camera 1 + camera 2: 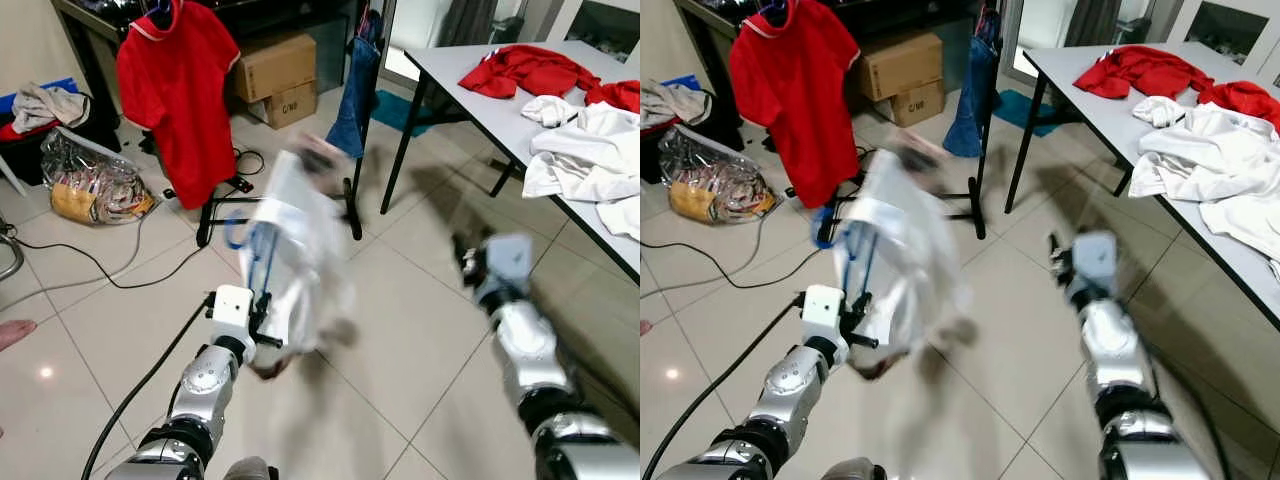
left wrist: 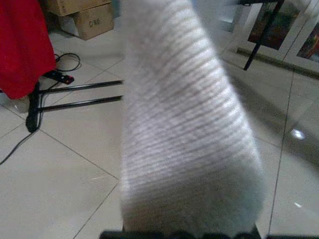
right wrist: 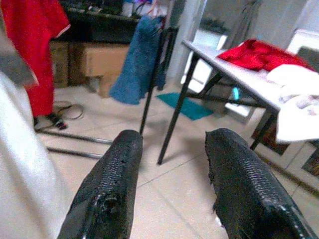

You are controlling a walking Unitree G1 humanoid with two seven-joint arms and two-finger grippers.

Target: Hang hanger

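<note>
The left gripper (image 1: 262,322) holds up a blurry white shirt on a blue hanger (image 1: 262,252); its fingers are closed on the hanger. One red shirt (image 1: 178,85) hangs behind. The right gripper (image 3: 172,186) is spread apart, holding nothing.

Ahead of you the black metal garment rack (image 1: 352,190) is sparsely hung: red short-sleeved shirt (image 1: 178,85) left, blue denim garment (image 1: 355,95) right, open rail between. Grey bench (image 1: 470,95) blocks right; black cable (image 1: 100,270) crosses the tiled floor (image 1: 420,330).
</note>
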